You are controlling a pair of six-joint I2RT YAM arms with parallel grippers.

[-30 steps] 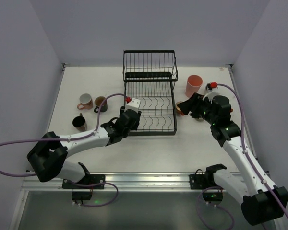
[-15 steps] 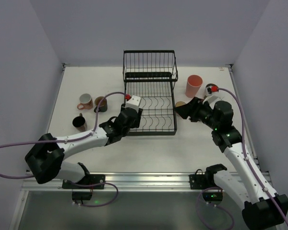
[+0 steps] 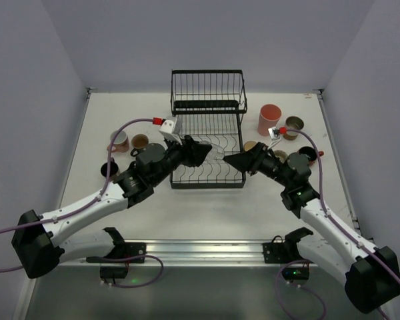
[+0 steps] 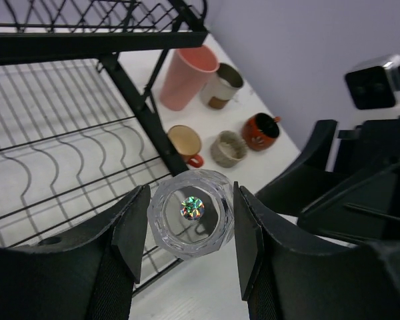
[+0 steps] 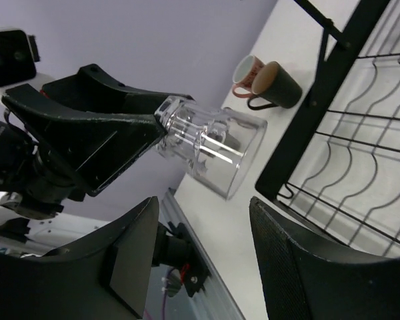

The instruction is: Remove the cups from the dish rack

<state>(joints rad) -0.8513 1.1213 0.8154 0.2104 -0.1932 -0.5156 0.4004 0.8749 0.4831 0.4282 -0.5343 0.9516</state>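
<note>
Squarely between the 2 black fingers of the left gripper sits the clear glass; it is see-through and thick-walled, with a faceted outline and a rainbow glint at its centre; the jaws are clamped on its sides. From the right wrist the glass reads as a stubby cylinder with a narrower stepped base; it is held at the base end and tilted, its wide mouth toward the right gripper. That gripper's 2 jaws stand spread wide with nothing in them; the glass lies just ahead of them, apart from both. From above, the pair meet in the air over the front right part of the dish rack; the rack is thin black wire, a raised rear basket over a flat tray with curved dividers. Right of it on the white table stand 5 cups: a tall pink tumbler, a brown-banded cup near it, a tan cup with a red handle, a grey cup and an orange-red mug. Left of the rack, a pink mug and a brown mug sit side by side; a black mug stands nearer the arms.
</note>
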